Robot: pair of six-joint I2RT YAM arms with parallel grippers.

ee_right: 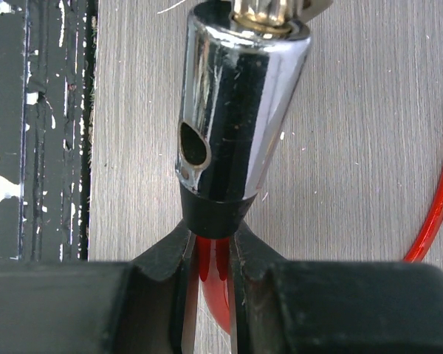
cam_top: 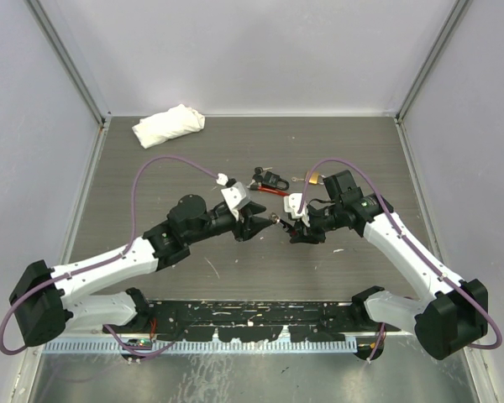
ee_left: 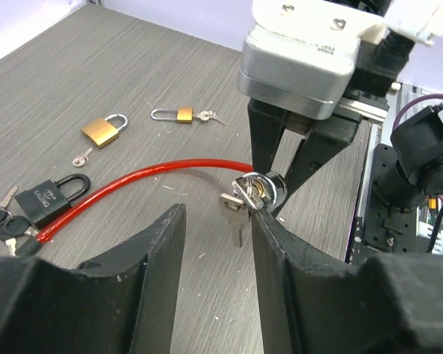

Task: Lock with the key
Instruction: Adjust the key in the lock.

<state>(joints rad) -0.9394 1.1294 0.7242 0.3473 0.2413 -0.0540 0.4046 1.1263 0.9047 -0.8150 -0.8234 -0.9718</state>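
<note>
The right end effector (ee_right: 210,247) pinches the cable lock (ee_right: 236,110). The left end effector (ee_left: 218,217) is spread around its key (ee_left: 236,205).

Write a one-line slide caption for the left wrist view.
Right claw grips the cable lock; left claw, open, beside its key.

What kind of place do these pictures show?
Probably a robot test booth in a laboratory: plain white walls enclose a grey table, two robot arms are bolted at its near edge, and a black padlock and a brass padlock lie on it.

Overhead plus wrists, sharing cable lock (ee_right: 236,103)
</note>
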